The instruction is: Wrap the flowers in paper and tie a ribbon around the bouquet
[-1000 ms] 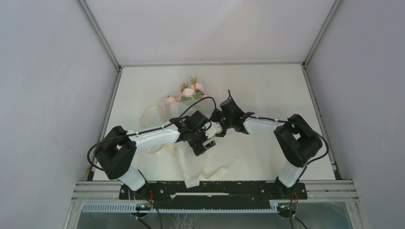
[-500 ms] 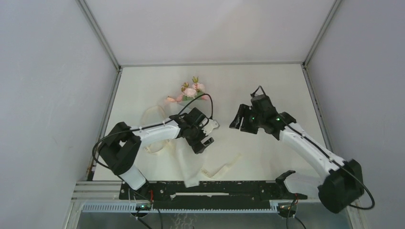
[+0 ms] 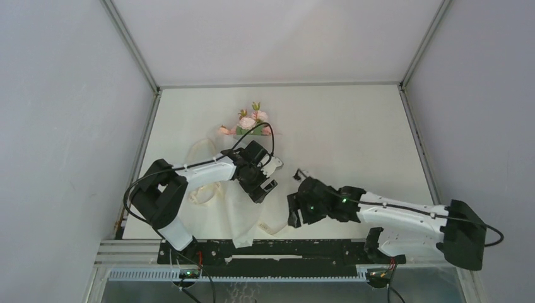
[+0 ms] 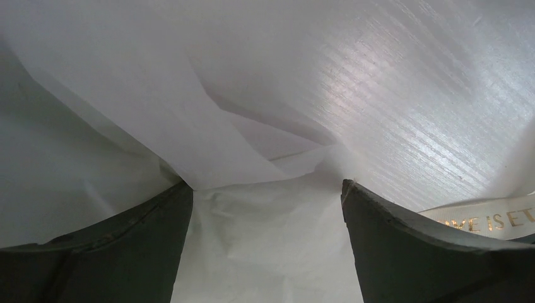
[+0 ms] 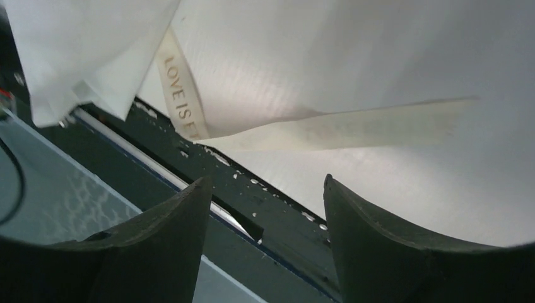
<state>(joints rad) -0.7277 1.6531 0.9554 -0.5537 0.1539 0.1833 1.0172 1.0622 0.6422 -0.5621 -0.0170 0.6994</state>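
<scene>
The bouquet lies in the top view with pale pink flowers (image 3: 247,124) at the far end of a tapering cone of off-white paper (image 3: 243,218) that runs toward the front edge. My left gripper (image 3: 264,187) (image 4: 265,184) is open wide over the middle of the cone, with creased paper (image 4: 265,246) lying between its fingers. The cream ribbon (image 3: 203,151) loops left of the cone, and one lettered end (image 3: 276,227) (image 5: 182,95) lies near the front edge. My right gripper (image 3: 293,212) (image 5: 266,178) hangs open and empty just short of that end.
The dark front rail (image 3: 315,247) (image 5: 265,208) of the table runs right under the right gripper's fingertips. A corner of paper (image 5: 76,63) overhangs that rail. The enclosure walls (image 3: 76,126) close in both sides.
My right arm left the spot beside the left gripper, swung out right, then came down near the front edge by the ribbon end, its jaws widening. The left gripper shifted slightly back and left.
</scene>
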